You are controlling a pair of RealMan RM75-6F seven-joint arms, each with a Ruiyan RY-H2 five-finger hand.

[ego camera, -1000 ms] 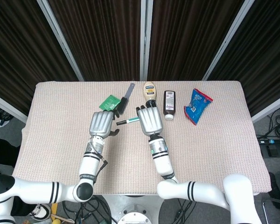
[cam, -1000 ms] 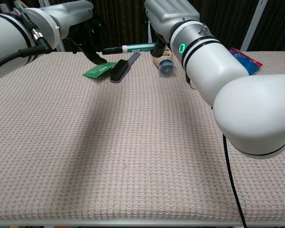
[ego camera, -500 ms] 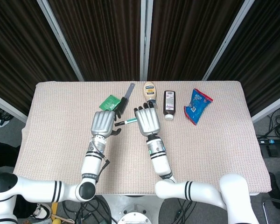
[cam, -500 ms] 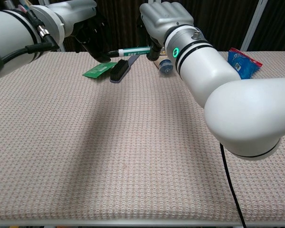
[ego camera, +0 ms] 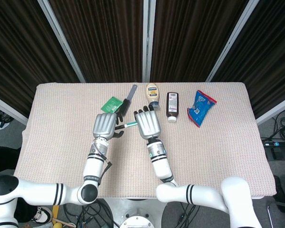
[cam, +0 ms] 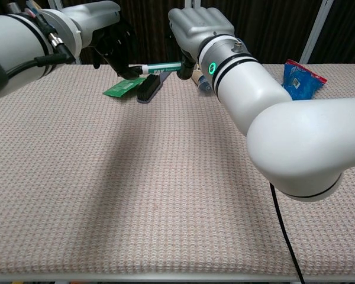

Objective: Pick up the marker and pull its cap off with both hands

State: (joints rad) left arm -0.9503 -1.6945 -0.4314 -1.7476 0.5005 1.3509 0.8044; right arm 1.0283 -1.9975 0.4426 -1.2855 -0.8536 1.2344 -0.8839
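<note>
Holding the marker (cam: pixel 161 67) up off the table, the right hand (ego camera: pixel 148 124) has its fingers curled round the green-and-white barrel, which lies roughly level and points across toward the left hand (ego camera: pixel 105 125). In chest view the marker's dark cap (cam: pixel 134 70) end sits right at the left hand's black fingers (cam: pixel 119 61), which are curled about it; can't tell from either view whether they actually grip the cap or just touch it. From the head view only a short bit of the barrel shows in the gap btwn the two hands, which are close together, knuckles up.

Table (ego camera: pixel 218 156) is covered w/ a beige woven cloth. Behind the hands, toward the far edge: a green card (ego camera: pixel 111 103) lying flat, w/ a dark brush (ego camera: pixel 129 99) just beside it on its right, tilted diagonally. Further right, a mayo-type squeeze bottle (ego camera: pixel 153 93) lying down, cap end toward the robot, then a dark brown bottle (ego camera: pixel 172 106) w/ white cap, also lying down, near it. A blue snack bag (ego camera: pixel 201 107) lies well apart to the right. Dark curtains w/ pale frame bars stand behind the table.
</note>
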